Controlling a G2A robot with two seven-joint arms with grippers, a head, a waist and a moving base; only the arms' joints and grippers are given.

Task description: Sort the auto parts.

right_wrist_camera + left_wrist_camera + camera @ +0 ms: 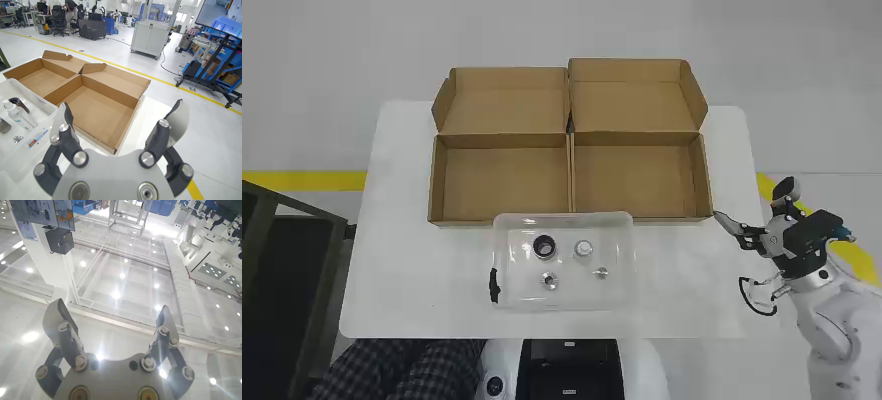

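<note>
We see the left claw (111, 305) released, facing the ceiling. Left box (500, 182) sits at 11 o'clock of the clear bin (617, 240). Parts (544, 245) lie inside the bin. Right box (640, 180) is at 1 o'clock, and the right claw (122, 106) is released at 3 o'clock.

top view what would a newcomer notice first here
Two empty cardboard boxes sit open side by side at the far side of the table. In front of them a clear plastic bin holds small parts, among them a white bottle and a dark cylinder. The right gripper hangs open by the table's right edge.
</note>
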